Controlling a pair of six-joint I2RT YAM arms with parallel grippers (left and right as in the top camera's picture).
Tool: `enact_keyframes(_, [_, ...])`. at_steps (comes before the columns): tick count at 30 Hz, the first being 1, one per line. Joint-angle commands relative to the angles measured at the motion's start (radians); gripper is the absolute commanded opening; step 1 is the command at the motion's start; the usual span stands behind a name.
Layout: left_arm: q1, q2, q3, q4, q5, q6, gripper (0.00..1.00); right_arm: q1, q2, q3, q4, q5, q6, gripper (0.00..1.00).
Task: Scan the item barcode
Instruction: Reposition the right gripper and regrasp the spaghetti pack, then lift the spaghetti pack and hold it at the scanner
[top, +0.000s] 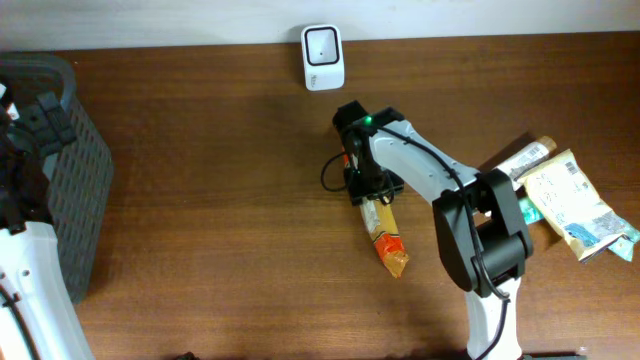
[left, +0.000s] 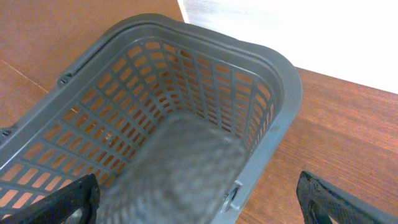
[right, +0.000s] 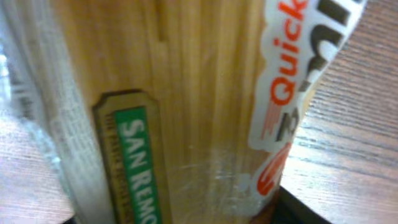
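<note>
While left fingers (left: 68, 200) are held wide apart over the grey basket (left: 281, 84), right fingers (right: 311, 213) are set at the San Remo pasta packet (top: 386, 240); grip cannot be told.

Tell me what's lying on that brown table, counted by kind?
Grey plastic mesh basket: 1
Small white scanner box: 1
Long yellow-and-orange pasta packet: 1
Overlapping packets at the right edge: 3, as far as the pile shows
Total: 6
</note>
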Motion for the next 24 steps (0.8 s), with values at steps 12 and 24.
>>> enact_keyframes(12, [0.002, 0.001, 0.006, -0.001, -0.004, 0.013, 0.99, -0.028, 0.009, 0.007, -0.026, -0.056, -0.064, 0.57])
enact_keyframes(24, [0.002, 0.001, 0.006, -0.001, -0.004, 0.013, 0.99, -0.069, -0.037, 0.092, -0.076, -0.394, -0.245, 0.04])
